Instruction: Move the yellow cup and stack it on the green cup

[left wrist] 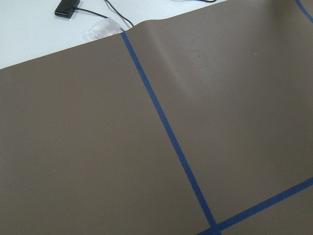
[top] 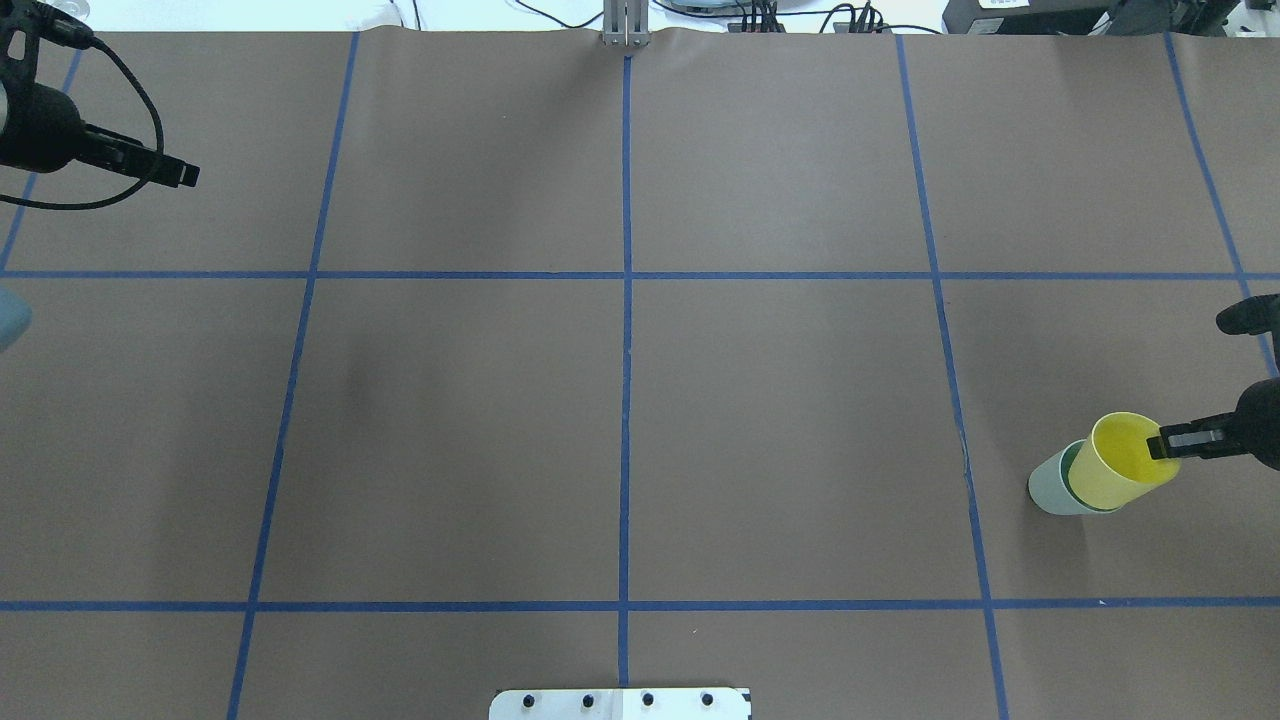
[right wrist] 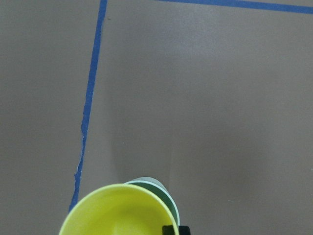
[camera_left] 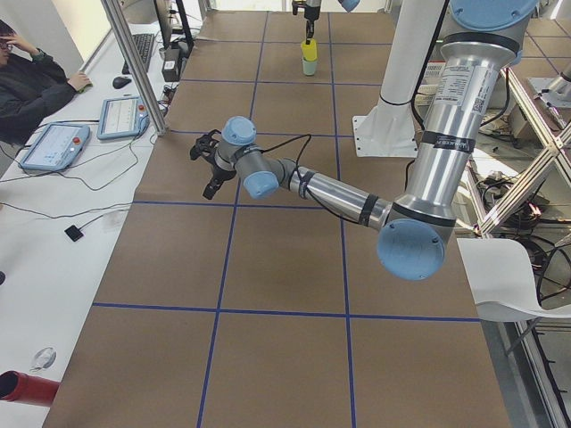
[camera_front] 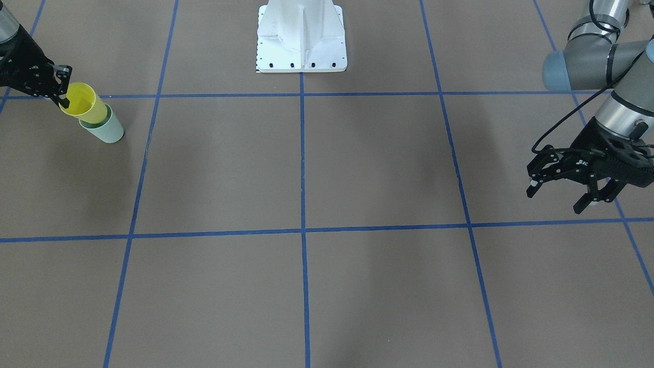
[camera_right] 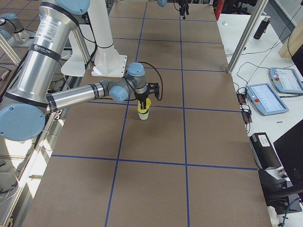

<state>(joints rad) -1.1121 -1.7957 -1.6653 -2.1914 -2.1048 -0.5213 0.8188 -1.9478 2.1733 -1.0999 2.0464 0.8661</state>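
The yellow cup (camera_front: 84, 105) sits partly inside the green cup (camera_front: 107, 132) on the table on my right side; more than half of it stands out above the green one. Both show in the overhead view, the yellow cup (top: 1118, 465) and the green cup (top: 1048, 485), and in the right wrist view, the yellow cup (right wrist: 117, 213) over the green rim (right wrist: 164, 193). My right gripper (camera_front: 64, 97) is shut on the yellow cup's rim, one finger inside it. My left gripper (camera_front: 556, 199) is open and empty above the table, far on the other side.
The white robot base (camera_front: 301, 38) stands at the middle of my side of the table. Blue tape lines (camera_front: 302, 230) divide the brown table into squares. In the exterior left view, an operator (camera_left: 36, 85) sits at a side bench with tablets.
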